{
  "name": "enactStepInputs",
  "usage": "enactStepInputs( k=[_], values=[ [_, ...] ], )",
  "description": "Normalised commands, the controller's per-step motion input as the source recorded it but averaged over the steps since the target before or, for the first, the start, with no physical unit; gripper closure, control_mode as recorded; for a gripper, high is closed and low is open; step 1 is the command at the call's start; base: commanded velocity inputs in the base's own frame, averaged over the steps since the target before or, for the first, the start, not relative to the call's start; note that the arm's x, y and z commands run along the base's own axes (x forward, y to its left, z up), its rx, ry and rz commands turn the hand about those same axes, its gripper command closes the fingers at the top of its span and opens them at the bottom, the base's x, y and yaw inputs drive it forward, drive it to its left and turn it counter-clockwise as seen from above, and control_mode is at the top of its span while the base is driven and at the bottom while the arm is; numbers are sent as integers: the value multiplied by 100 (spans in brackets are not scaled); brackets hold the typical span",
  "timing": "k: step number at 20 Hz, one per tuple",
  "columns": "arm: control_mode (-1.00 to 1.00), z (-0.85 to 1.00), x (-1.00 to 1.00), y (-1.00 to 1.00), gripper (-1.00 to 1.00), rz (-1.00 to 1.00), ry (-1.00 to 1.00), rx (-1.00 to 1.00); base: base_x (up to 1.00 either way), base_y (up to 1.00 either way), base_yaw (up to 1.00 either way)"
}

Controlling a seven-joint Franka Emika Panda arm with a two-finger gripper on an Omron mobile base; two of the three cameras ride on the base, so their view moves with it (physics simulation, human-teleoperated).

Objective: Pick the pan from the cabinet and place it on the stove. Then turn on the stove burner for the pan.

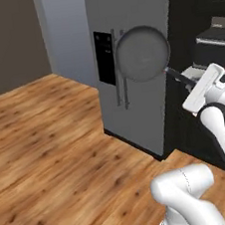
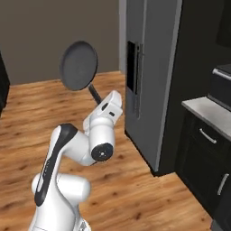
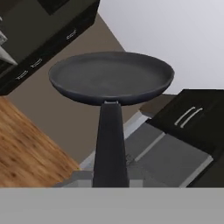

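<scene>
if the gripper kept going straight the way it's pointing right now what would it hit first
Probably nothing soon: the gripper points up along the pan it carries, toward the refrigerator top and wall; depth is unclear.

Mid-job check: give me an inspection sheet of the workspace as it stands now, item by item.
Surface: grey counter at right, bare part in view; wood floor.
Job's things: pan held in the air by its handle, out of the cabinet, not yet on a stove.
Clutter: dark appliance on the counter.
Hand: hand shut on the pan handle, raised.
Cables: nothing seen.
Surroundings: grey fridge ahead, low black cabinets at right.
</scene>
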Motion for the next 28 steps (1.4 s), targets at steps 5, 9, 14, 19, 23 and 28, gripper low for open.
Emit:
enactStepInputs(
  k=[5, 9, 14, 19, 23, 28],
  values=[
    [100, 0, 0, 0, 100, 0, 0, 0, -47, 7, -54],
    [100, 0, 0, 0, 100, 0, 0, 0, -32, 0, -53],
    [100, 0, 0, 0, 100, 0, 0, 0, -15, 0, -50],
    [100, 0, 0, 0, 100, 0, 0, 0, -1, -6, -46],
    [100, 0, 0, 0, 100, 0, 0, 0, 0, -22, -42],
    [100, 0, 0, 0, 100, 0, 0, 0, 7, -31, -36]
  ],
)
